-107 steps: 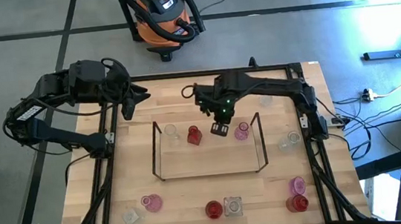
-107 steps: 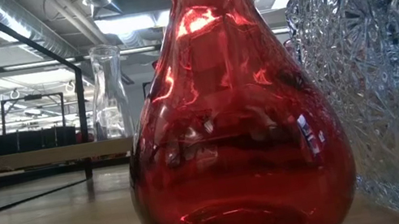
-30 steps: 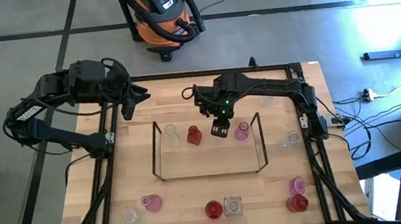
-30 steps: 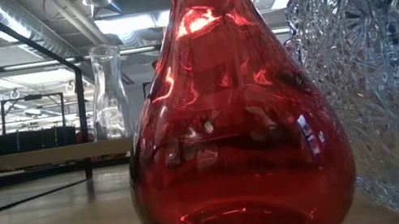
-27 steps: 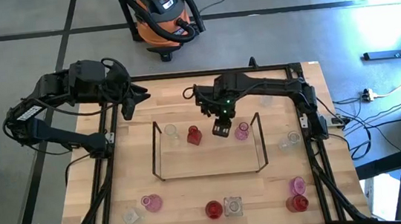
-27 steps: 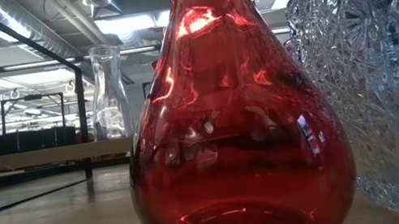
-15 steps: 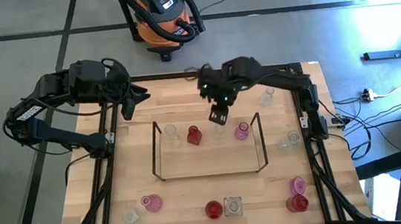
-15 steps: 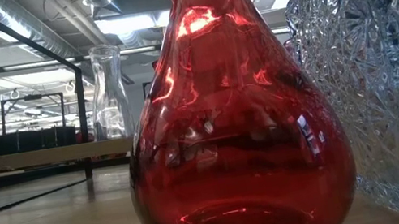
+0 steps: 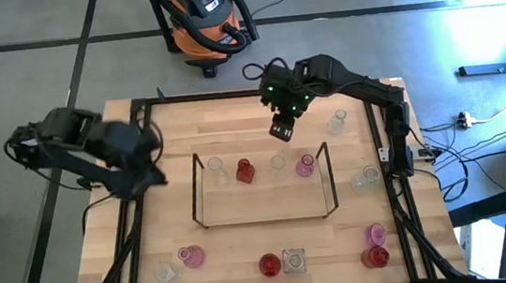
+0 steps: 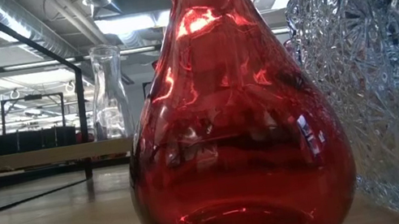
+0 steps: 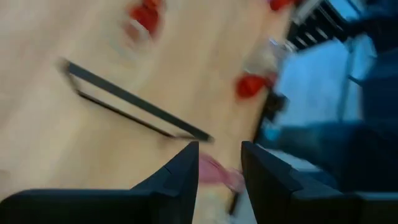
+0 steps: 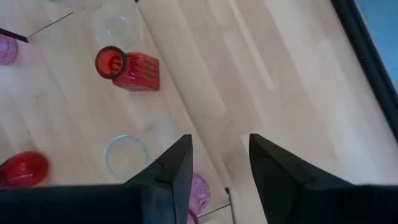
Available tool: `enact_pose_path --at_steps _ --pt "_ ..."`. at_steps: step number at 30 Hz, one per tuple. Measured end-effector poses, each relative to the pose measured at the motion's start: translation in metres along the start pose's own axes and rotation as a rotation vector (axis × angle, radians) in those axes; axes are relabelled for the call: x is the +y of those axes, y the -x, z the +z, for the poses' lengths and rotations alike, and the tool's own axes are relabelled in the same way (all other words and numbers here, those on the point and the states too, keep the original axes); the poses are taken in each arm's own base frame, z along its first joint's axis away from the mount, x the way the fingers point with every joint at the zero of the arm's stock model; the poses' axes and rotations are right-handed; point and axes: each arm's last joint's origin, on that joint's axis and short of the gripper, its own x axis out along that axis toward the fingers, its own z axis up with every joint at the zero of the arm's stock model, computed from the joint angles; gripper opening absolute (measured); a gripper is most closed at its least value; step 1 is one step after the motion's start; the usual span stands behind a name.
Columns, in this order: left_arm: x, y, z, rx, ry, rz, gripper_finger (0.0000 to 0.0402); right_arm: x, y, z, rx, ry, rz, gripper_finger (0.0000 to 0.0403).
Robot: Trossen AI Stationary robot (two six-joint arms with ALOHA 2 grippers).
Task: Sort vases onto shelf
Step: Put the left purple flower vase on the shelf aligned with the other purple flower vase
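Observation:
The wire shelf (image 9: 266, 217) stands mid-table with a row of vases on it: a clear one (image 9: 216, 169), a red one (image 9: 245, 171), another clear one (image 9: 278, 164) and a pink one (image 9: 305, 165). My right gripper (image 9: 280, 129) hangs open above the table just beyond the shelf's far side, nothing between its fingers (image 12: 177, 168). In its wrist view the red vase (image 12: 127, 65) and the clear vase (image 12: 126, 155) stand below. My left gripper (image 9: 141, 153), blurred, is over the table's left part, open and empty (image 11: 217, 171).
Loose vases stand along the near edge: clear (image 9: 165, 273), pink (image 9: 190, 256), red (image 9: 269, 265), cut-glass clear (image 9: 293, 261), pink (image 9: 375, 234), red (image 9: 375, 258). Two clear ones (image 9: 336, 121) (image 9: 365, 179) stand at the right. The low view is filled by a red vase (image 10: 234, 122).
My right gripper has risen from the shelf and drawn back toward the table's far edge, uncovering the clear vase that stands between the red and the pink one. My left arm has swung from the far left corner toward the near edge, its gripper tipping downward.

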Motion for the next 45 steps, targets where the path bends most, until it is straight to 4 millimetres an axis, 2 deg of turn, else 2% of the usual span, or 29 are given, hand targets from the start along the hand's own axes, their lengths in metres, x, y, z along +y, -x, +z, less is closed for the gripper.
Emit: enact_pose_path --at_steps 3,7,10,14,16,22,29,40,45 --pt "-0.017 -0.003 -0.014 0.044 0.036 -0.049 0.0114 -0.001 -0.001 0.001 -0.003 0.02 -0.022 0.014" --pt "-0.039 -0.022 -0.029 -0.011 0.083 0.043 0.0114 -0.002 -0.001 0.001 -0.006 0.047 -0.056 0.014" --pt "-0.051 -0.05 -0.042 -0.019 0.126 0.132 0.0114 -0.003 -0.001 0.002 -0.018 0.062 -0.1 0.014" --pt "-0.061 -0.1 -0.066 0.18 0.185 0.204 0.0114 -0.003 -0.001 0.003 -0.039 0.063 -0.115 0.014" --pt "-0.062 -0.121 -0.077 0.201 0.226 0.229 0.0114 -0.003 -0.001 0.004 -0.048 0.068 -0.112 0.014" --pt "-0.057 -0.155 -0.095 0.226 0.343 0.181 0.0114 -0.002 -0.001 0.004 -0.045 0.116 -0.101 0.014" --pt "-0.045 -0.18 -0.106 0.262 0.42 0.17 0.0114 -0.002 -0.002 0.003 -0.028 0.14 -0.092 0.014" --pt "-0.031 -0.193 -0.115 0.282 0.451 0.229 0.0114 -0.002 -0.002 0.001 -0.003 0.147 -0.069 0.014" --pt "-0.028 -0.201 -0.119 0.31 0.451 0.196 0.0104 -0.001 -0.002 0.001 -0.001 0.147 -0.054 0.014"
